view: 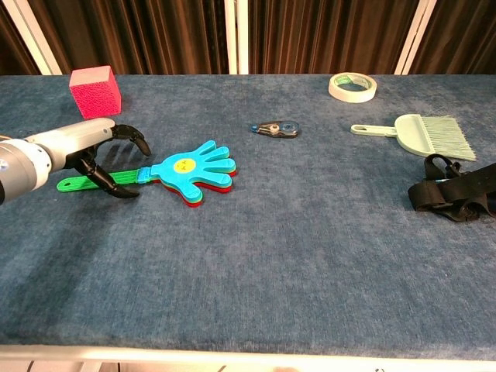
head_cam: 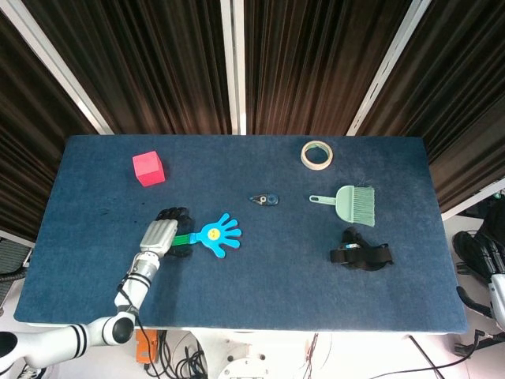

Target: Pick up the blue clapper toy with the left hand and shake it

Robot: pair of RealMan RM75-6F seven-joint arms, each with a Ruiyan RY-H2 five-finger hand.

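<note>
The blue clapper toy lies flat on the blue table, its hand-shaped head over a red layer. Its green handle points to the left. My left hand is over the handle just left of the head. In the chest view the left hand arches its dark fingers beyond the handle, with the thumb on the near side. The handle lies between them, still on the cloth and not clamped. My right hand hangs off the table's right edge, holding nothing.
A pink cube stands at the back left. A tape roll, a small blue dispenser, a green hand brush and a black strap lie on the right half.
</note>
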